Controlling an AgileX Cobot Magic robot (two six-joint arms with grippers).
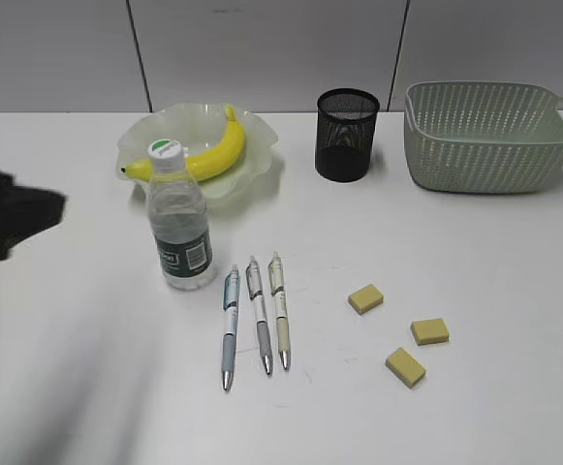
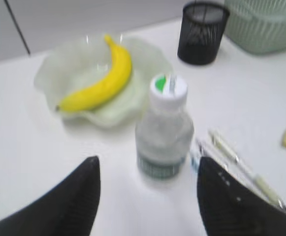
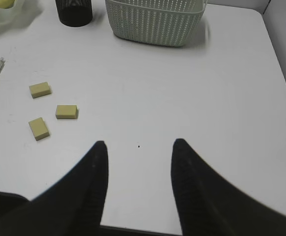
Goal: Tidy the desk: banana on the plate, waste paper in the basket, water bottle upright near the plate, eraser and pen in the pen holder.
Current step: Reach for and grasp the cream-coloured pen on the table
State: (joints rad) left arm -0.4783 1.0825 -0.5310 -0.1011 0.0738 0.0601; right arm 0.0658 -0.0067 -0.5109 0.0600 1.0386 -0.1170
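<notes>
The banana [image 1: 215, 150] lies in the pale green plate [image 1: 258, 145]; both also show in the left wrist view, banana [image 2: 103, 81] and plate [image 2: 49, 73]. The water bottle [image 1: 180, 221] stands upright in front of the plate, seen also in the left wrist view [image 2: 165, 128]. Three pens [image 1: 256, 315] lie side by side. Three yellow erasers [image 1: 366, 298] lie to the right, seen also in the right wrist view [image 3: 66, 112]. The pen holder [image 1: 346, 134] and basket [image 1: 489, 136] stand at the back. My left gripper [image 2: 147, 169] is open, short of the bottle. My right gripper [image 3: 139, 147] is open over bare desk. No waste paper is visible.
The left arm shows as a dark blurred shape [image 1: 10, 215] at the left edge of the exterior view. The desk's right edge [image 3: 280, 64] runs close to the basket [image 3: 155, 19]. A grey wall stands behind the desk.
</notes>
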